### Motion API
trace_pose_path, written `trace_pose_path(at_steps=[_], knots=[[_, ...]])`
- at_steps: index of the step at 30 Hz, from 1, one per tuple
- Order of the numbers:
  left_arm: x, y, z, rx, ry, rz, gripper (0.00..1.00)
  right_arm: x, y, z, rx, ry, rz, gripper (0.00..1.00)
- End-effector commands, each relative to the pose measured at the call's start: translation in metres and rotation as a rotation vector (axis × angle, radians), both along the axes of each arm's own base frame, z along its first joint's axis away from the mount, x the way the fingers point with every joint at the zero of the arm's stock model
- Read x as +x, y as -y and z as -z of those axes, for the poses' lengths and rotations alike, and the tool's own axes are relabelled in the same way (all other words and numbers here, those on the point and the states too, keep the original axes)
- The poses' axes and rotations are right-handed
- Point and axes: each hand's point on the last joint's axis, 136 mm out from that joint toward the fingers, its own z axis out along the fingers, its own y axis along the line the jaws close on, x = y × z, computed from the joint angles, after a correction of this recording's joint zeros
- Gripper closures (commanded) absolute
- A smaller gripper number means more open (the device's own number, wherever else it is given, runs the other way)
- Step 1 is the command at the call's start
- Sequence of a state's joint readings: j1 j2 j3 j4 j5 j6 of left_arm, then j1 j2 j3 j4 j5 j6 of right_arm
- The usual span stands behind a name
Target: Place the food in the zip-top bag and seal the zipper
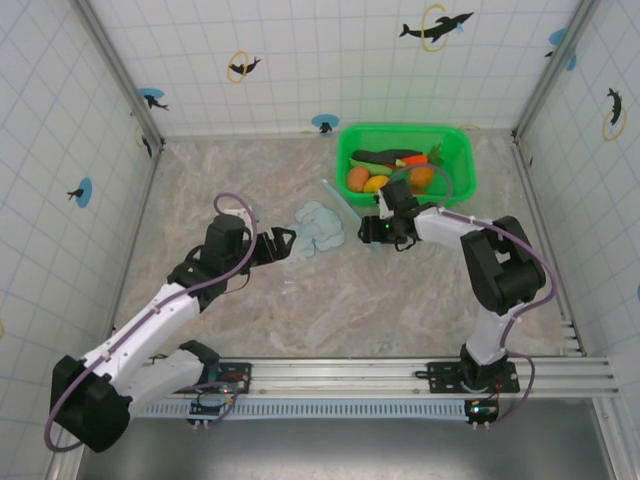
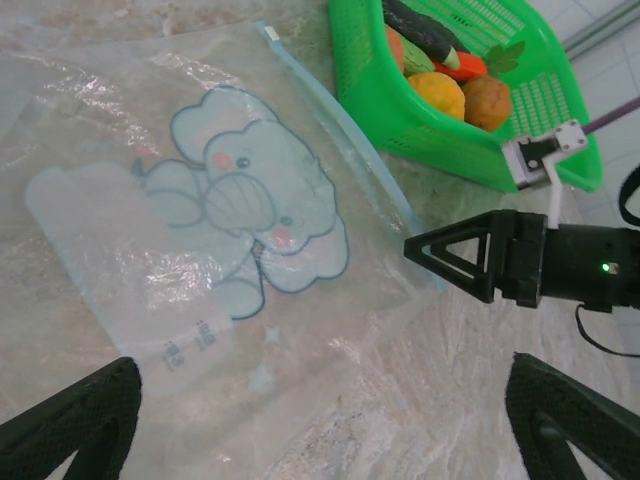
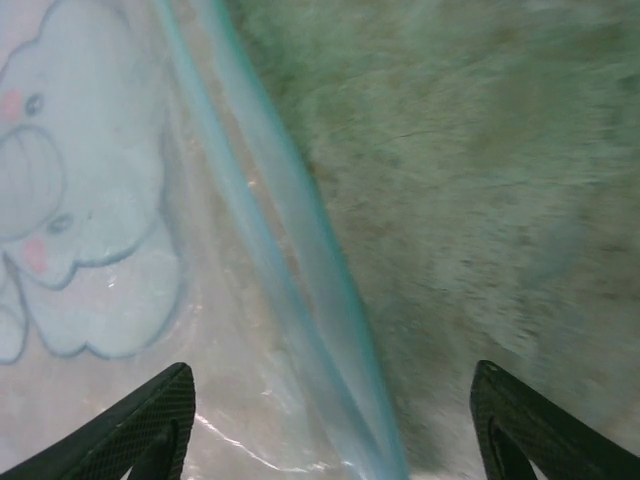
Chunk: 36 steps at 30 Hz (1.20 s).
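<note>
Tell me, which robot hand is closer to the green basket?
The right one. The right gripper hovers over the zipper of the bag, just in front of the green basket. The left gripper sits across the bag, farther away.

The top external camera looks steeply down from above and behind the arm bases, far enough back to take in the whole table (image 1: 330, 300). The left wrist camera sits low and close, facing obliquely across the zip-top bag (image 2: 220, 230) toward the green basket (image 2: 400, 110) at upper right. The right wrist camera looks almost straight down, very near the zipper (image 3: 300, 260). All three views share that bag edge.
</note>
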State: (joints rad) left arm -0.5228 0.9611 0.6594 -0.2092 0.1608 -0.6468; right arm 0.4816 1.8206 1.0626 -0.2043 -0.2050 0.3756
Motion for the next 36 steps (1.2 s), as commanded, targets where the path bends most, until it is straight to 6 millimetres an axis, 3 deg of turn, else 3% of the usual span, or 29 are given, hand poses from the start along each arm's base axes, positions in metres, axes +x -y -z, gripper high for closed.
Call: trace_pose_path(at_steps=[1,6,9,12,14,15,17,19,24,28,32,36], knots=[[-0.025,-0.001,0.031,0.085,-0.109,0.095,0.09,-0.006,-0.034,-0.017,0.123,0.021,-0.107,0.34],[-0.020,-0.024,0.032,0.208,-0.138,0.000,0.09,-0.043,-0.060,-0.020,0.202,0.010,-0.151,0.61],[-0.009,-0.033,0.030,0.241,-0.128,-0.067,0.07,-0.086,-0.089,-0.022,0.300,0.004,-0.224,0.62],[-0.003,-0.026,0.039,0.230,-0.170,-0.073,0.07,-0.127,-0.113,-0.025,0.361,0.004,-0.315,0.59],[-0.001,-0.017,0.047,0.209,-0.213,-0.057,0.08,-0.144,-0.120,-0.030,0.362,0.040,-0.356,0.53],[0.001,-0.013,0.049,0.198,-0.226,-0.055,0.08,-0.142,-0.117,-0.031,0.334,0.080,-0.335,0.50],[0.010,-0.008,0.054,0.205,-0.248,-0.077,0.11,-0.134,-0.100,-0.035,0.268,0.141,-0.271,0.42],[0.019,-0.002,0.059,0.243,-0.253,-0.095,0.11,-0.121,-0.076,-0.042,0.207,0.221,-0.184,0.40],[0.042,0.041,0.064,0.335,-0.236,-0.038,0.10,-0.081,0.021,-0.058,0.033,0.320,0.156,0.36],[0.049,0.074,0.079,0.465,-0.239,0.021,0.10,-0.065,0.092,-0.068,0.070,0.313,0.390,0.36],[0.050,0.096,0.094,0.586,-0.252,0.055,0.08,-0.061,0.132,-0.084,0.086,0.350,0.484,0.37],[0.050,0.113,0.108,0.638,-0.248,0.075,0.09,-0.062,0.151,-0.090,0.089,0.358,0.515,0.37]])
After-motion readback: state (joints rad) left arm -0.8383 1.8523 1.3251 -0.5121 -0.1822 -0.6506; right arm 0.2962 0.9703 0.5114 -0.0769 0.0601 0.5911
